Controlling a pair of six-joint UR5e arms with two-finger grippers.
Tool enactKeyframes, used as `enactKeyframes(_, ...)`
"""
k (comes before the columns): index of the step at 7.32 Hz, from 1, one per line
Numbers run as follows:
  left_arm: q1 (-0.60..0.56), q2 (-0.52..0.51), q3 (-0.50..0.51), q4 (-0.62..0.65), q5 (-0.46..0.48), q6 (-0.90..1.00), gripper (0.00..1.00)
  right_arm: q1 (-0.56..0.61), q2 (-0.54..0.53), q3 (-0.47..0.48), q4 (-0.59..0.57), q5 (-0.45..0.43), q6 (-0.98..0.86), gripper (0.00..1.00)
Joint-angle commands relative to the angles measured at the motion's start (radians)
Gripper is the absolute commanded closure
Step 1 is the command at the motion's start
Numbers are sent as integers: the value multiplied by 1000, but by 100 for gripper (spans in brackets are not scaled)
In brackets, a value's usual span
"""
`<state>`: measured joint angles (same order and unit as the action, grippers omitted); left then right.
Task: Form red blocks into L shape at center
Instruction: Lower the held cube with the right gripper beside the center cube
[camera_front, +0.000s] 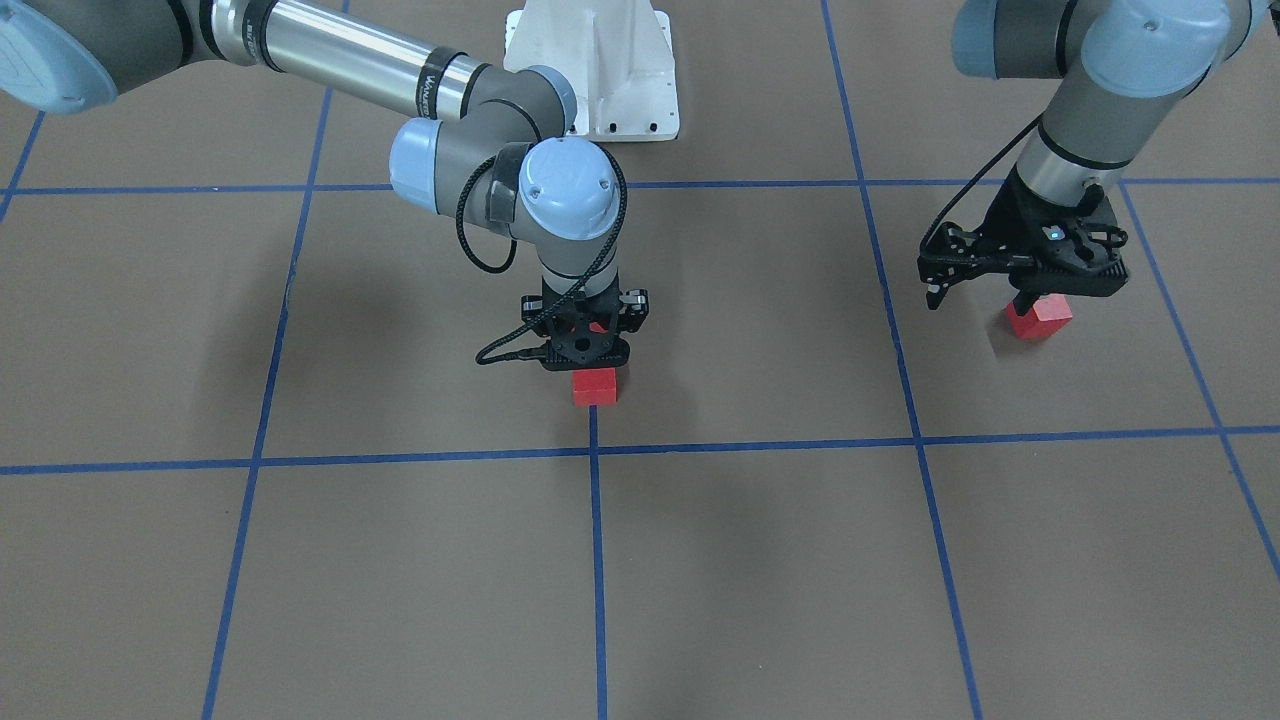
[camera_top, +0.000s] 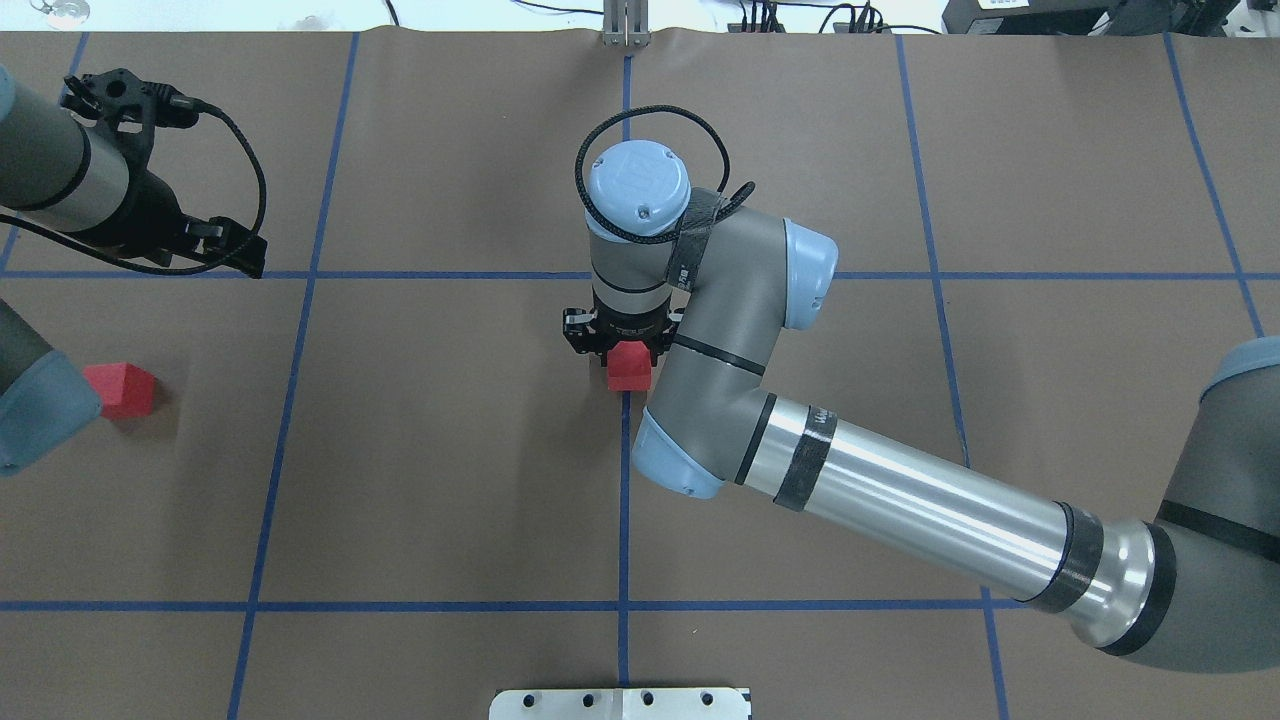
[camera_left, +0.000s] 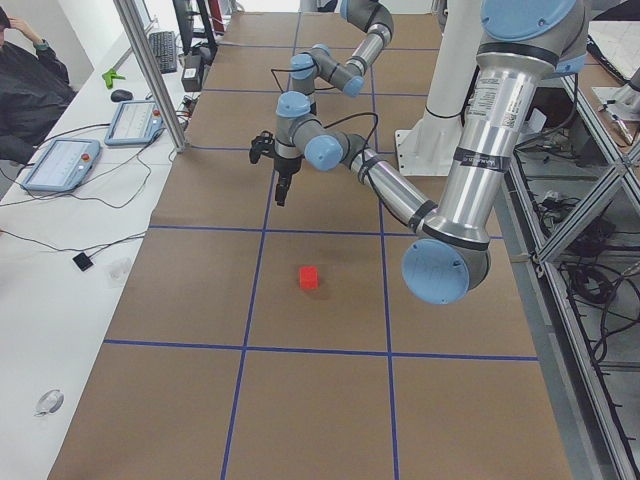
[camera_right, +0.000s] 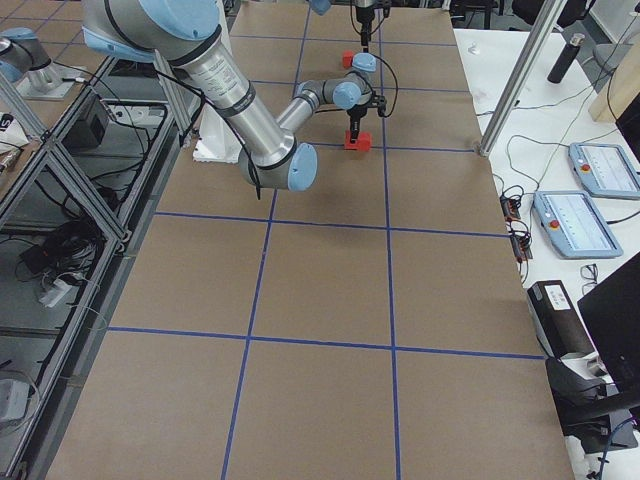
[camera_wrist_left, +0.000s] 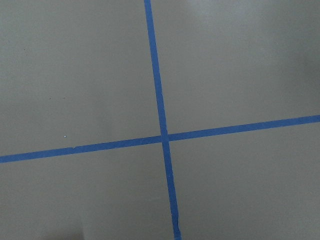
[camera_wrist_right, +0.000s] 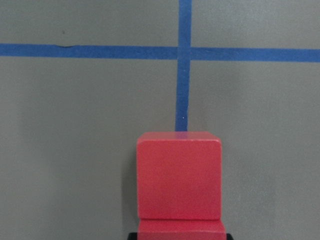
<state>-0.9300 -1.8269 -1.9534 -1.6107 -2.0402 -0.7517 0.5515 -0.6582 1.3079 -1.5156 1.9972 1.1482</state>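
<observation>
Two red blocks sit touching at the center, in line along the middle blue tape line. The front one (camera_front: 594, 385) also shows in the lower middle of the right wrist view (camera_wrist_right: 179, 175), with the rear one (camera_wrist_right: 180, 227) just below it. My right gripper (camera_front: 590, 365) points straight down over the rear block (camera_top: 630, 368) and looks shut on it, though its fingertips are hidden. A third red block (camera_front: 1040, 318) lies alone on my left side (camera_top: 120, 388). My left gripper (camera_front: 980, 300) is open and empty. It hangs raised above the table, apart from that block (camera_left: 310, 277).
The white metal base (camera_front: 600, 90) stands at the robot's edge of the table. Blue tape lines (camera_wrist_left: 162, 136) divide the brown surface into squares. In the left side view, a desk with tablets (camera_left: 60, 160) and an aluminium post (camera_left: 150, 70) run along the operators' side.
</observation>
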Motion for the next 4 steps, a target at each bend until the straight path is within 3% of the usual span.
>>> enactKeyframes(1, -4, 0, -1, 0, 0, 0, 1, 1, 2, -2, 0, 0, 1, 100)
enactKeyframes(4, -7, 0, -1, 0, 0, 0, 1, 1, 2, -2, 0, 0, 5, 100)
